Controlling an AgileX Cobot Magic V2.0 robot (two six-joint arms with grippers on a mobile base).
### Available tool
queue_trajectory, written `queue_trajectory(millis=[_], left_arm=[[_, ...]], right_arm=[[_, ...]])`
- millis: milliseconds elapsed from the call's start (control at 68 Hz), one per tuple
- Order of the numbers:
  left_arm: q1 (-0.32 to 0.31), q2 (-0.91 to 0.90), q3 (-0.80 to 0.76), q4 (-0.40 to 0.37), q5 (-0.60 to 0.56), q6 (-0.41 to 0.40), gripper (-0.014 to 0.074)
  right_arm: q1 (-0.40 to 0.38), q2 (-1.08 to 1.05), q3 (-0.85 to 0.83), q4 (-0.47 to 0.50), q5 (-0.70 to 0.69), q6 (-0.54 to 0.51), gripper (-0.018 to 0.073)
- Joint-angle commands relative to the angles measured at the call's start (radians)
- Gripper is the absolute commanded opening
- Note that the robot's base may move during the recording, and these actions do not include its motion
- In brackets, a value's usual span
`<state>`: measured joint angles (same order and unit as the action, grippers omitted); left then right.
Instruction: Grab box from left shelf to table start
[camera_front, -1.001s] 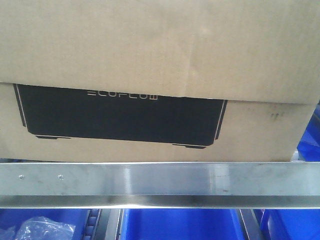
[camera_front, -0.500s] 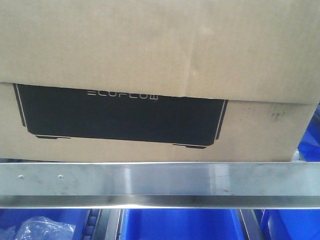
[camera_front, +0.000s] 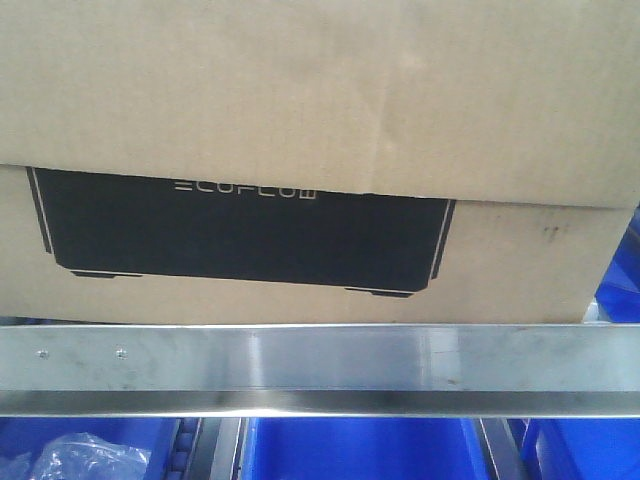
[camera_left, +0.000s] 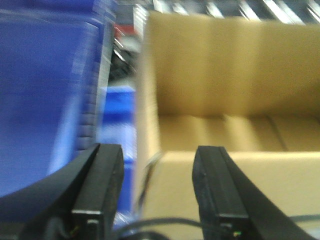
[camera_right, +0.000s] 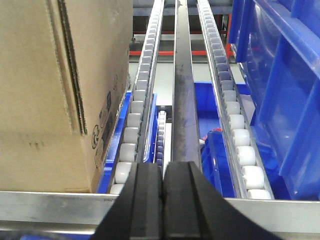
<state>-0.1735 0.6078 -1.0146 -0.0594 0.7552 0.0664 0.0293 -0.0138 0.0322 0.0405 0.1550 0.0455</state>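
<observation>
The brown cardboard box (camera_front: 320, 110) with its black ECOFLOW panel fills the front view and sits on the left shelf, behind the silver front rail (camera_front: 320, 360). In the left wrist view the box (camera_left: 235, 100) is blurred; my left gripper (camera_left: 157, 165) is open, its jaws on either side of the box's near left corner, touching nothing I can see. In the right wrist view the box (camera_right: 55, 95) stands at left on the shelf rollers. My right gripper (camera_right: 163, 175) is shut and empty, just above the rail (camera_right: 50, 202), to the right of the box. The table is out of view.
Blue plastic bins sit below the rail (camera_front: 350, 450) and to the right of the box (camera_right: 280, 85). Another blue bin (camera_left: 45, 90) is close on the left of the left gripper. White roller tracks (camera_right: 137, 110) and a grey divider bar (camera_right: 184, 100) run back into the shelf.
</observation>
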Motion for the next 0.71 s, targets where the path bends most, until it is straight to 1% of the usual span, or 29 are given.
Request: queue_trajectory(millis=[0, 74, 132, 191, 280, 383, 471, 692], left_arm=[[-0.043, 0.110, -0.111, -0.003, -0.020, 0.004, 0.0255], [-0.046, 0.203, -0.191, -0.003, 0.026, -0.016, 0.0255], [-0.038, 0.268, -0.255, -0.003, 0.066, -0.060, 0.0255], [-0.025, 0.337, -0.310, 0.003, 0.116, -0.104, 0.0255], [0.002, 0.431, -0.395, 0.019, 0.202, -0.135, 0.0255], [0.031, 0.538, -0.468, 0.022, 0.277, -0.137, 0.0255], [0.035, 0.614, -0.520, 0.059, 0.323, -0.137, 0.0255], [0.035, 0.750, -0.592, 0.059, 0.346, -0.137, 0.0255]], right_arm=[[-0.001, -0.007, 0.002, -0.006, -0.087, -0.003, 0.0057], [-0.001, -0.007, 0.002, -0.006, -0.087, -0.003, 0.0057], [-0.001, -0.007, 0.002, -0.006, -0.087, -0.003, 0.0057], [-0.001, -0.007, 0.002, -0.006, -0.087, -0.003, 0.0057], [-0.001, -0.007, 0.002, -0.006, -0.087, -0.003, 0.0057], [-0.001, -0.007, 0.002, -0.006, -0.087, -0.003, 0.0057], [-0.001, -0.007, 0.002, -0.006, -0.087, -0.003, 0.0057], [-0.001, -0.007, 0.002, -0.006, -0.087, -0.003, 0.0057]])
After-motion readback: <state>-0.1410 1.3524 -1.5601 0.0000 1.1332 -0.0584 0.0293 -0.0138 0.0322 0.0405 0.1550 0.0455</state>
